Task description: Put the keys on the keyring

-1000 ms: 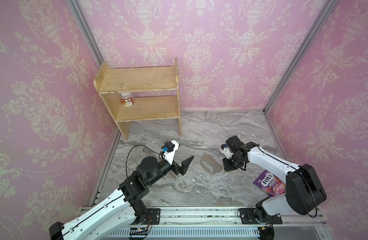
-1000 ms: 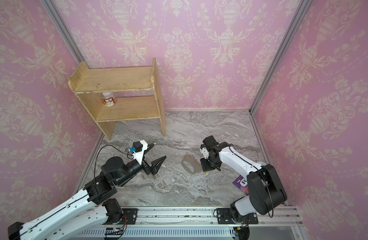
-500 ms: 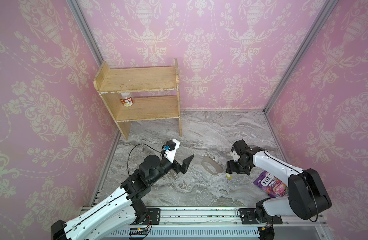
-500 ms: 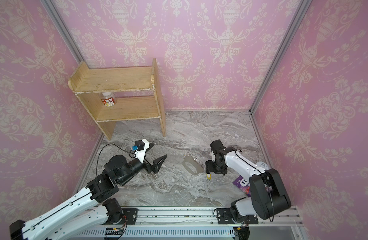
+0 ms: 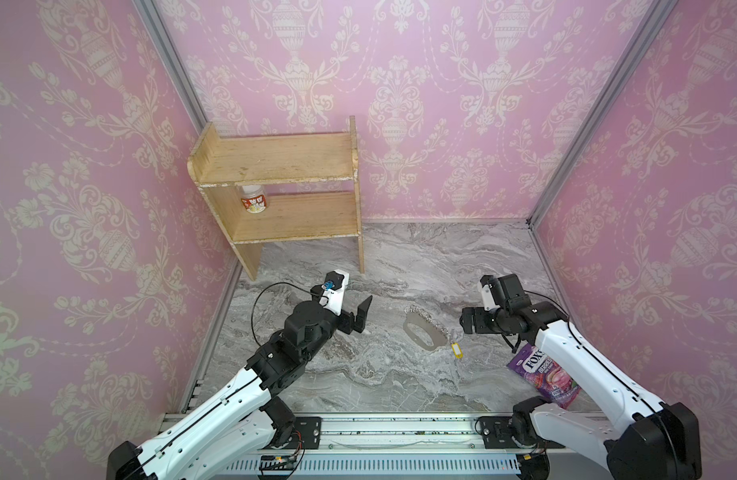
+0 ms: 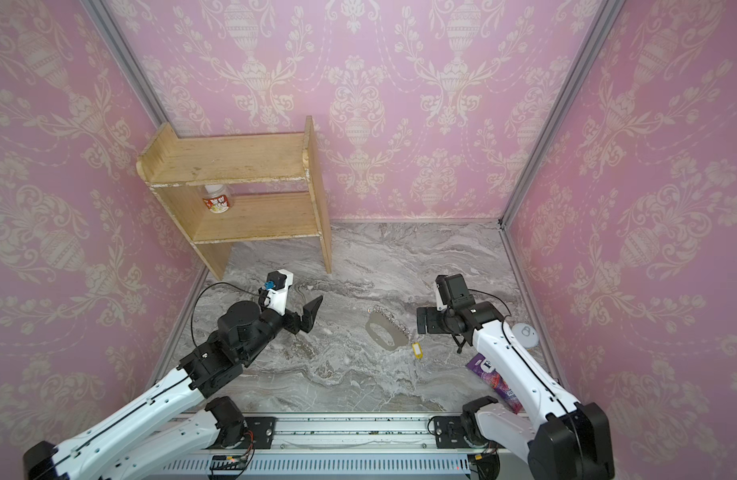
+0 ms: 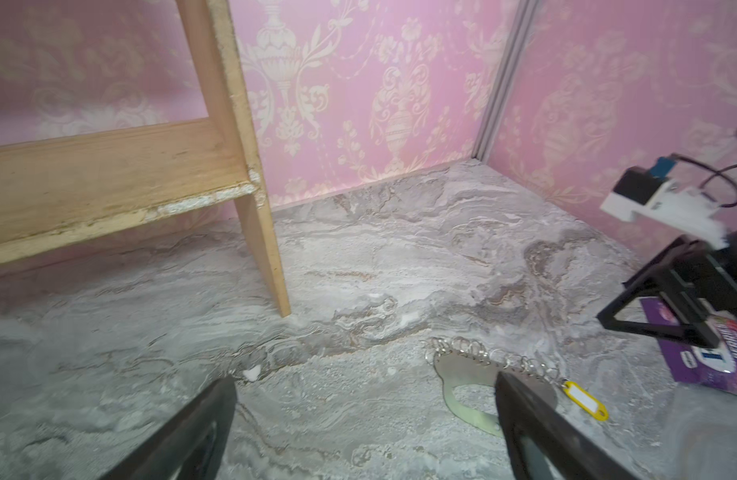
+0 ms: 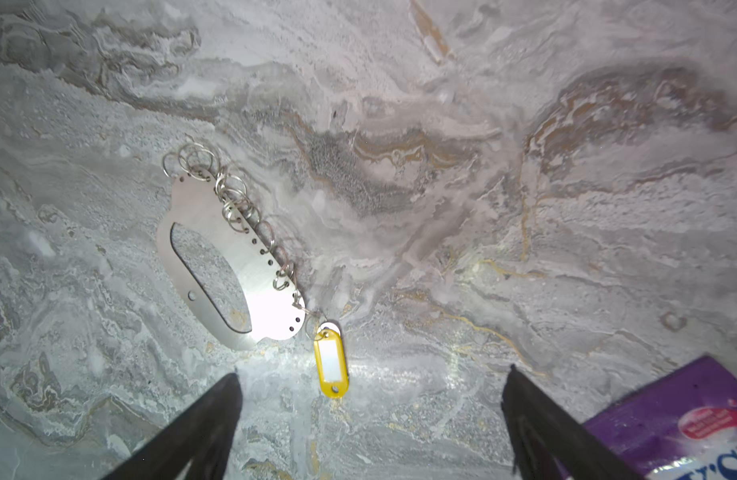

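Left gripper [image 7: 364, 377]: you have the jaws spread wide with nothing between them. It hangs over the marble table [image 5: 383, 257] left of centre, well apart from the plate.

Right gripper [image 8: 373, 372]: jaws wide here too, holding nothing. Your wrist view shows both dark fingers [image 8: 208, 419] clear of the tag, which lies just ahead of them on the table.

Keyring [image 8: 271, 311]: flat on the table a little right of centre, between your two grippers. The oval cut-out shows marble through it. The row of small silver rings [image 8: 233, 199] runs along its far-right edge, bunched at the far end.

Keys [image 8: 331, 362]: the yellow tag lies flat at the near-right end of the plate, just beside its corner, pale label window up. Both top views show it there [image 5: 457, 349] [image 6: 417, 349]. The small ring at its top touches the last ring of the row. You cannot tell whether it is threaded through, and the thin key itself is too small to make out.

Snack packet [image 5: 543, 376]: purple, near right, partly under your right arm, apart from the tag.

Shelf [image 5: 283, 166]: wooden, far left against the wall, with one small jar [image 5: 254, 201] on the lower board.
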Available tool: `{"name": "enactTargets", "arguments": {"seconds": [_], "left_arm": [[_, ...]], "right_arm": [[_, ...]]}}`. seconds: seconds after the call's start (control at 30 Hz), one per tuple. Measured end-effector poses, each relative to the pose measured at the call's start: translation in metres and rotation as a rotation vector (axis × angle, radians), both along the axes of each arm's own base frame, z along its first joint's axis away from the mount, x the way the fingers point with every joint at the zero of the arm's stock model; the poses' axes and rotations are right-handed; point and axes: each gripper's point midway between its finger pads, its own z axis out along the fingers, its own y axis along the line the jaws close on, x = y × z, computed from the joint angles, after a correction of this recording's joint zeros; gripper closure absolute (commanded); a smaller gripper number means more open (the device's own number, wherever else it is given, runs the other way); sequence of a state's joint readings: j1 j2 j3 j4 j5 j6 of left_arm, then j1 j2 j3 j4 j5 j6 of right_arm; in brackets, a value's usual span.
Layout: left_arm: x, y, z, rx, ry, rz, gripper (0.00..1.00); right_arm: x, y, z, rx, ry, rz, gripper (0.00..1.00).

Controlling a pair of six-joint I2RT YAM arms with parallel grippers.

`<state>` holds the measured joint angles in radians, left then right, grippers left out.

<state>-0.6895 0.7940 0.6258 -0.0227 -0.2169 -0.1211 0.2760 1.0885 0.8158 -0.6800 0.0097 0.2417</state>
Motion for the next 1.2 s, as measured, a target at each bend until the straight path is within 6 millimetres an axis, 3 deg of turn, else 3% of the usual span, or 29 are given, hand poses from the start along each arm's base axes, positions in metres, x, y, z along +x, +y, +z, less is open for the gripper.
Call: {"name": "enactTargets", "arguments": {"seconds": [0.4,0.53,0.8,1.0,1.2], "left_arm": [[0.042,0.082,-0.034,0.196,0.000,0.398,0.01],[0.048,0.106,-0.061,0.296,0.010,0.481,0.01],[0.061,0.159,-0.097,0.363,-0.004,0.632,0.01],[0.079,0.175,-0.127,0.347,0.005,0.651,0.01],[0.090,0.177,-0.170,0.361,0.022,0.636,0.01]], "right_arm": [[0.048,-0.020,0.045,-0.127,-0.378,-0.020,0.00],[0.060,-0.031,0.036,-0.184,-0.472,-0.040,0.00],[0.087,-0.056,0.006,-0.263,-0.536,-0.089,0.00],[0.097,-0.078,-0.001,-0.260,-0.589,-0.127,0.00],[0.105,-0.083,0.011,-0.245,-0.655,-0.126,0.00]]}}
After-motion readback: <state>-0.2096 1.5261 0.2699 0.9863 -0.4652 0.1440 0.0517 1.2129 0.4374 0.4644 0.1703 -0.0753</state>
